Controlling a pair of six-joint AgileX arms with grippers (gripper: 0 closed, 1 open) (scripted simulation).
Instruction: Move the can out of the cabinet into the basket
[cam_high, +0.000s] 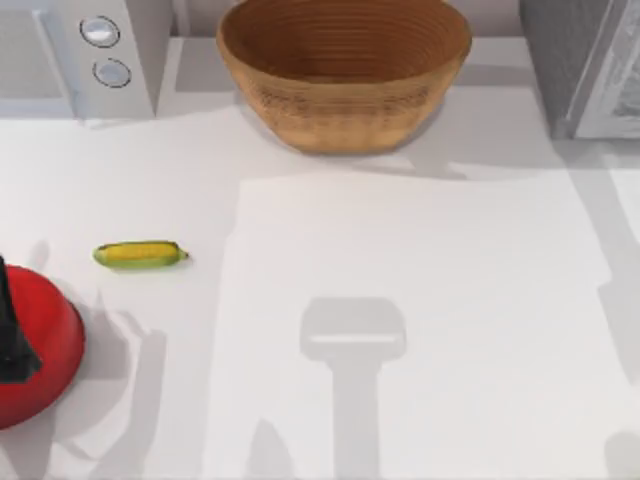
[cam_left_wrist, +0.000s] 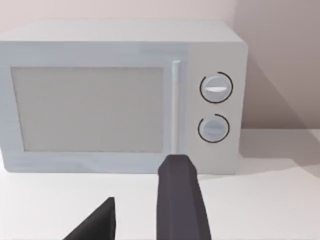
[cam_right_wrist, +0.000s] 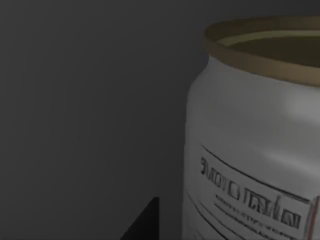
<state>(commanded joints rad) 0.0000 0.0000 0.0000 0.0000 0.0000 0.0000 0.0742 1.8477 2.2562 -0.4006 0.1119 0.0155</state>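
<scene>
Right wrist view looks closely at the can (cam_right_wrist: 255, 140) inside the dark cabinet (cam_right_wrist: 90, 100), gripper state unclear, so it should probably centre on the can and close squarely before withdrawing toward the basket (cam_high: 345, 75).

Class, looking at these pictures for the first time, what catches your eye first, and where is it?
The big woven basket at the table's back centre dominates. A red pot sits at the left edge, with a small corn cob beside it. Up close in the right wrist view, the can stands against dark cabinet walls.
</scene>
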